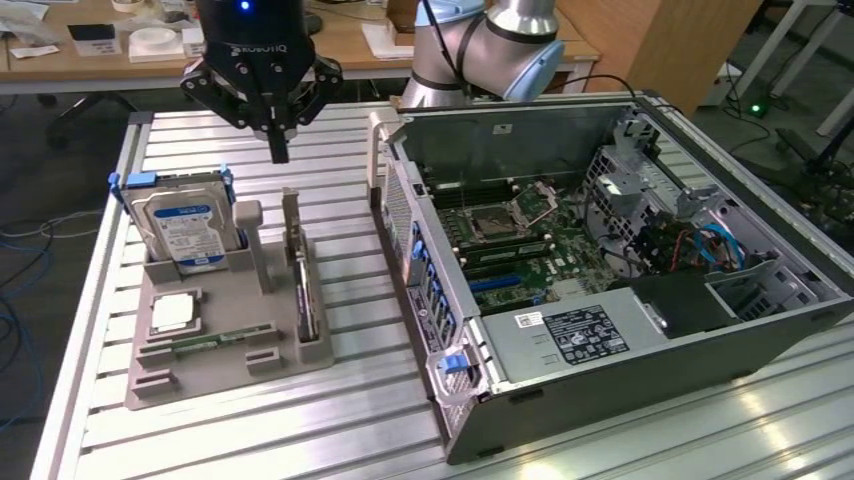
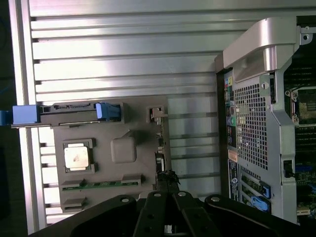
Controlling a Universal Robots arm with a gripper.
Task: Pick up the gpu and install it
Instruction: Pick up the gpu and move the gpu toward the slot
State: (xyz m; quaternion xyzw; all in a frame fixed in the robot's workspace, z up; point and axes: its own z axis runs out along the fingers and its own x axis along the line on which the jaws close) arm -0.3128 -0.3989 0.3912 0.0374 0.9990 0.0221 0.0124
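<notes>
The gripper (image 1: 278, 148) is being held in the air above the slatted tabletop (image 1: 334, 430), touching nothing. Its jaws are being shown pressed together, with nothing between them. In the exterior view it is hanging over the far end of the grey holder (image 1: 200, 385).

The gpu (image 1: 306, 290) is being carried on its long edge in a slot along the holder's side towards the exterior view's right, the side nearer the open computer case (image 1: 641, 375). From the wrist view the gpu (image 2: 160, 148) is being seen edge-on as a thin dark strip, and the gripper (image 2: 167, 186) is being lined up over one end of it, apart from the card.

On the same holder (image 2: 123, 148) a hard drive (image 1: 187, 228) is being propped upright towards the exterior view's left. A small square silver chip (image 1: 174, 312) is lying flat in front of it, and a memory stick (image 1: 200, 346) is lying beside the chip.
</notes>
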